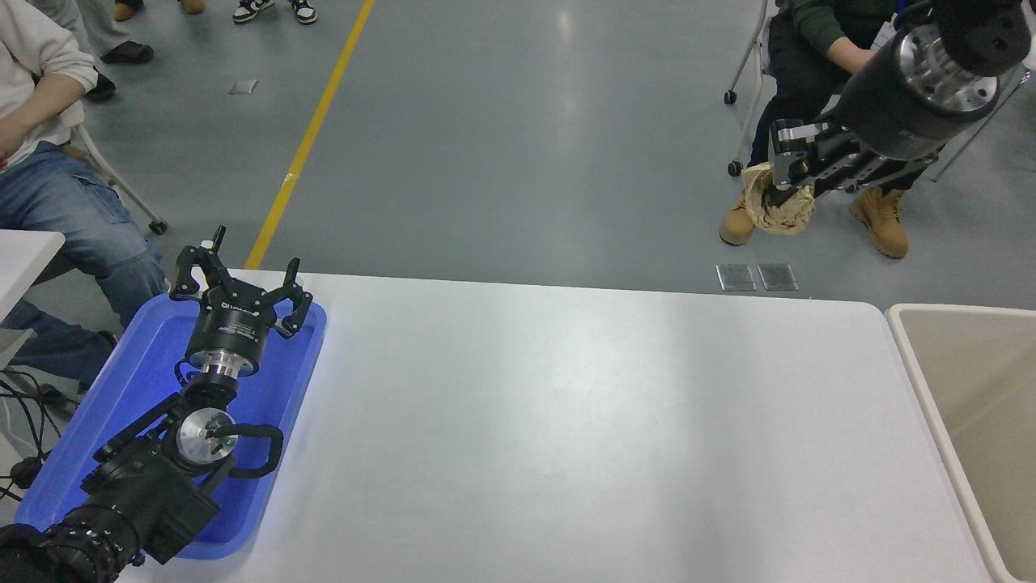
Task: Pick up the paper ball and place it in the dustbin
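Fingers of the right gripper clamp the paper ball aloft beyond the desk, far-left of the dustbin. Left gripper spread over blue tray.

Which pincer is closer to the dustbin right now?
Right. The right pincer holds the paper ball up beyond the table's far edge, left of the dustbin. The left pincer sits over the blue tray, across the table.

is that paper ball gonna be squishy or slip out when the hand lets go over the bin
The paper ball looks crumpled and wrinkled, so probably soft and light. It bulges below the right hand clamped on it, suggesting it squashes easily. Its irregular shape likely won't roll far in the dustbin.
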### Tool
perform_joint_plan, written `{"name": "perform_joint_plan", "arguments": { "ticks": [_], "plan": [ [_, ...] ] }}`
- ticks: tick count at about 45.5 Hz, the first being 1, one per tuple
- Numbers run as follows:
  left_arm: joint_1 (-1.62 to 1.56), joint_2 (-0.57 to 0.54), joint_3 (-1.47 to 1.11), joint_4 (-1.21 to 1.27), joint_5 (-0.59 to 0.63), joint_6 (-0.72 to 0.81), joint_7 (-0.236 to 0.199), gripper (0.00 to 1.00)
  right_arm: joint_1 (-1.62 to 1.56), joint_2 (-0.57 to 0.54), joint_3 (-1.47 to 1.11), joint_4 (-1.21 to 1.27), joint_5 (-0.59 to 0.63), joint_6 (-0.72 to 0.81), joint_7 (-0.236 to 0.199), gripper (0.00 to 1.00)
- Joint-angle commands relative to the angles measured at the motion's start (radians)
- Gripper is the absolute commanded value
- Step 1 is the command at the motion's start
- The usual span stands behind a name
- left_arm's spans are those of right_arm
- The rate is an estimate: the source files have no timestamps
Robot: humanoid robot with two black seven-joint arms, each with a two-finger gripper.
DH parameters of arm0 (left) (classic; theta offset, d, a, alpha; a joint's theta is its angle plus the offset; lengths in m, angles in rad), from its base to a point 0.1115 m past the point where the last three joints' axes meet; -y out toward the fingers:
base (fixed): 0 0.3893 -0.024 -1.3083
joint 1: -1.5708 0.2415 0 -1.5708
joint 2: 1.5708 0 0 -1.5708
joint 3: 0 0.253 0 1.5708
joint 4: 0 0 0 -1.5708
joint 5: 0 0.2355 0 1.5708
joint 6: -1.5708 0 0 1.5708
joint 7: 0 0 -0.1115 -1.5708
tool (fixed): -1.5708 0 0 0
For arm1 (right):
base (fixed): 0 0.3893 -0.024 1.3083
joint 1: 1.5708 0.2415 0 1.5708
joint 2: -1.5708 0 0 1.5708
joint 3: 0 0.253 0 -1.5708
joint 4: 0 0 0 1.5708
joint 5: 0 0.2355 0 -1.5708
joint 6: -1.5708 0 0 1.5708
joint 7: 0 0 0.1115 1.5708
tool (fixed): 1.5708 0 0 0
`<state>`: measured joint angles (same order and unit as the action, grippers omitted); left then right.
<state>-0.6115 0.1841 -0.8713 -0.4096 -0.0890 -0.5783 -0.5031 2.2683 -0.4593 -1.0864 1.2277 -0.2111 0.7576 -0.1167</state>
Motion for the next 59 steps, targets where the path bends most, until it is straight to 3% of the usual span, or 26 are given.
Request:
{"name": "perform_joint_plan", "arguments": {
  "ticks": [1,10,18,31,49,59],
  "plan": [
    [-0.001,0.0,0.0,0.0,0.0,0.0,0.0,1.0,-0.111,-0.036,-0.102,-0.014,-0.007,-0.148,0.0,0.0],
    [-0.001,0.0,0.0,0.0,0.0,0.0,0.0,1.0,-0.272,-0.119,-0.161,-0.066,-0.004,-0.346,-0.003,0.0],
    [-0.001,0.0,0.0,0.0,0.0,0.0,0.0,1.0,-0.444,-0.199,-0.164,-0.161,0.006,-0.498,-0.034,0.0],
    [-0.001,0.0,0.0,0.0,0.0,0.0,0.0,1.0,-0.795,-0.255,-0.075,-0.496,0.024,-0.607,-0.035,0.0],
    [-0.001,0.0,0.0,0.0,0.0,0.0,0.0,1.0,-1.205,-0.24,0.204,-0.898,0.024,-0.687,-0.034,0.0],
    [-0.001,0.0,0.0,0.0,0.0,0.0,0.0,1.0,-1.362,-0.165,0.264,-1.008,0.026,-0.797,-0.031,0.0]
  ]
}}
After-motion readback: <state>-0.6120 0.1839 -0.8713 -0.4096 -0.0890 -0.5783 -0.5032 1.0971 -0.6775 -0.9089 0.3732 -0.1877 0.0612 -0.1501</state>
